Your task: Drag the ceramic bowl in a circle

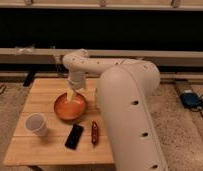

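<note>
While the tool hovers above the ceramic bowl on the bench, we see its jaws spread wide by the far rim.

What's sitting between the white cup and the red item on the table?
A black phone, as the camera view shows. The tool is above the far side of the ceramic bowl.

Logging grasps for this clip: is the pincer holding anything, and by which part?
Nothing looks held: the pincer stands open, hovering above the ceramic bowl near its far rim; contact cannot be told.
</note>
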`<state>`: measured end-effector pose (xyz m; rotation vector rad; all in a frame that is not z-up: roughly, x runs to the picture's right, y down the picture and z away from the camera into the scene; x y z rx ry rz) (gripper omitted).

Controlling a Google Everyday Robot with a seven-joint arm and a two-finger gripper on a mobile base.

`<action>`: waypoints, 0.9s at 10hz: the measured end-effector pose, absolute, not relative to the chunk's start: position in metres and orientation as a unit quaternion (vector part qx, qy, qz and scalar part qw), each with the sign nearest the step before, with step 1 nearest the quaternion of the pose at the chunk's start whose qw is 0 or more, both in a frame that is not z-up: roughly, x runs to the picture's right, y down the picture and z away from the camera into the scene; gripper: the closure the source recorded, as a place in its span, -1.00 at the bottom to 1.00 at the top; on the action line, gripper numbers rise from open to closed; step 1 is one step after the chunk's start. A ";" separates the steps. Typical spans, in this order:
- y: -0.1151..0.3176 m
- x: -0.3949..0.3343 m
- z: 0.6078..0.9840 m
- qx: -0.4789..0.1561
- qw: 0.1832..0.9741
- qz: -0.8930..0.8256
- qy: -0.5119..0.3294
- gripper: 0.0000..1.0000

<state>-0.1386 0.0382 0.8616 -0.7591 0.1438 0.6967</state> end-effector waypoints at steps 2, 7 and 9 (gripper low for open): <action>0.038 -0.134 0.875 -0.360 0.869 0.331 0.072 -0.60; 0.049 -0.125 0.919 -0.368 0.868 0.324 0.076 -0.60; 0.057 -0.128 0.926 -0.372 0.867 0.321 0.079 -0.59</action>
